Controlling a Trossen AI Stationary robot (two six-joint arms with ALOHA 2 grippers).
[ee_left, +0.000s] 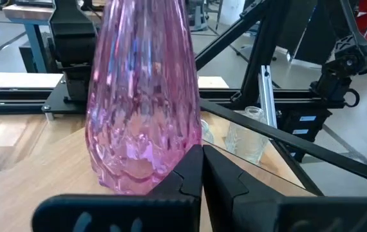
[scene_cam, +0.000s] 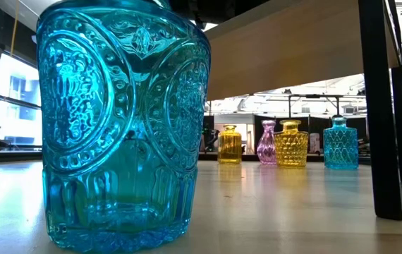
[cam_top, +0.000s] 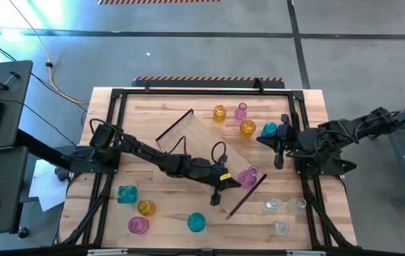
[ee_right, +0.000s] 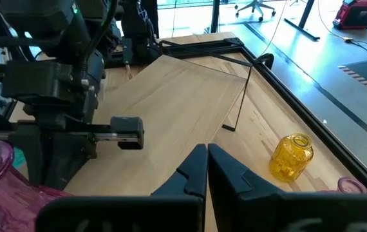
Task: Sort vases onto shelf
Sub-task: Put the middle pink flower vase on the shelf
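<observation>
Reaching across the shelf, left gripper pinched together beside pink vase; right gripper likewise, nr table edge

Glass vases scattered around a slanted shelf

The light-wood shelf lies diagonally mid-counter, one pink vase standing on its end; amber, pink and teal vases cluster beyond, others near the front edge.

1. Tabletop – striped light wood in a black frame.
2. Shelf lies diagonally at centre frame, one pink vase on it.
3. Other vases stand upper right – more along the bottom.
</observation>
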